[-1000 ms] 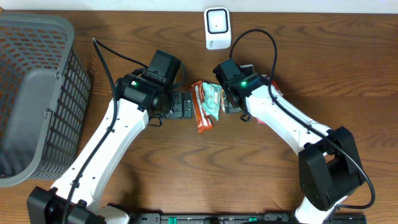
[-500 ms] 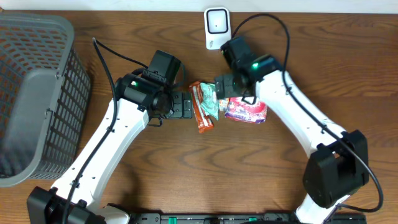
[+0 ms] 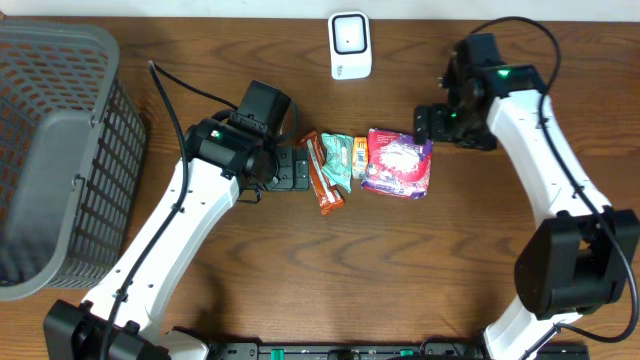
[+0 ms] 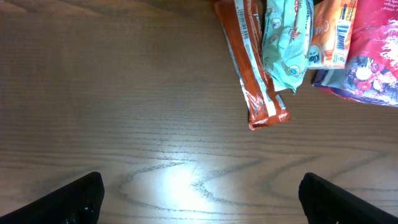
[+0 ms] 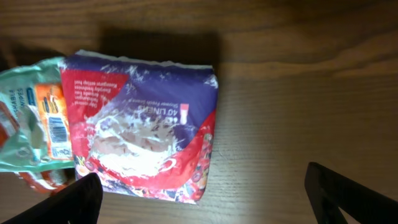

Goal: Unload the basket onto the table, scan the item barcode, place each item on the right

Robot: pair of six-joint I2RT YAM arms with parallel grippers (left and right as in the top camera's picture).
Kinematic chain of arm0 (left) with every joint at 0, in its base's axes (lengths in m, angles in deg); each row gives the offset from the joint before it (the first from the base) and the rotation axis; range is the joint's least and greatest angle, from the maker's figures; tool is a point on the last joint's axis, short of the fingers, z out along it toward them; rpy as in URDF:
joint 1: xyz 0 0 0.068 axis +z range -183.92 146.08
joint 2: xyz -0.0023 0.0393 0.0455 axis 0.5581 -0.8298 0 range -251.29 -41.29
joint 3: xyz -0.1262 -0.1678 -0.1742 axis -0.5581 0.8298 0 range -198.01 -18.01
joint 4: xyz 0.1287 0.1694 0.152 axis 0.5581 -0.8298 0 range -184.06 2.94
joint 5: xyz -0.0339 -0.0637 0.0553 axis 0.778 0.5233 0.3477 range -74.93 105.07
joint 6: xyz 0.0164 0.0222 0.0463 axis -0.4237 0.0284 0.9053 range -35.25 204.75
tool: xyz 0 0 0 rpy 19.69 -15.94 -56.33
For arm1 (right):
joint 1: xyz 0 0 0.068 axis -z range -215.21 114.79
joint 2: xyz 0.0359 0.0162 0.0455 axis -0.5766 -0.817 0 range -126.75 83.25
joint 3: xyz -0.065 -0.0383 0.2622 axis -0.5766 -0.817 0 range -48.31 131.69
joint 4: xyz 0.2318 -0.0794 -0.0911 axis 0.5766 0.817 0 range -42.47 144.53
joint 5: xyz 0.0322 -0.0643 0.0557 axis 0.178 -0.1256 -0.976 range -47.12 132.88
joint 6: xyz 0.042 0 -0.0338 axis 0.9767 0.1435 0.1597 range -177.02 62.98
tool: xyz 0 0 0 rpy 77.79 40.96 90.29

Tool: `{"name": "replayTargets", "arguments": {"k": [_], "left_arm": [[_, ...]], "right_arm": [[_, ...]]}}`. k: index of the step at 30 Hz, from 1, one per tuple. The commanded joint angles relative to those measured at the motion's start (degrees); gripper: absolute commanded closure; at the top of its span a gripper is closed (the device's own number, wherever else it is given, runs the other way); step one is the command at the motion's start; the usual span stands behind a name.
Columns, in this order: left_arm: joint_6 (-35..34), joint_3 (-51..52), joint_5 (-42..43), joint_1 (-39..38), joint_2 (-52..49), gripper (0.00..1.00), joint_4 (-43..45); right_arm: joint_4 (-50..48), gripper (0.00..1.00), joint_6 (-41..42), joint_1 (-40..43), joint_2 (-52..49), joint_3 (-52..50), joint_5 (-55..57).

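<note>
Choosing one packet first; left gripper (image 4: 200,200) and right gripper (image 5: 208,198) both hang wide apart, empty; the purple pouch (image 3: 398,163) lies against the other packets (image 3: 337,160) in front of the scanner (image 3: 350,45); grip its free edge, barcode uncovered.

Your left arm (image 3: 175,230) and right arm (image 3: 548,160) have smooth white links with black joint housings. Each carries a small green light (image 3: 215,133) and a looping black cable (image 3: 185,92).
</note>
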Motion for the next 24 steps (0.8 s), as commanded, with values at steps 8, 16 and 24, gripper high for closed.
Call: {"name": "replayTargets", "arguments": {"k": [8,16,24], "left_arm": [[0.72,-0.02,-0.50,-0.02,-0.35,0.00,-0.17],[0.72,-0.02,-0.52,-0.02,-0.35,0.00,-0.20],[0.72,-0.02,-0.50,-0.02,-0.35,0.00,-0.17]], "right_arm": [[-8.22,0.01,-2.71,6.64,-0.55,-11.43,-15.43],[-18.75,0.01,-2.71,10.43,-0.55,-19.78,-27.30],[-23.39,0.07,-2.71,13.22,-0.55,-24.70,-34.16]]}}
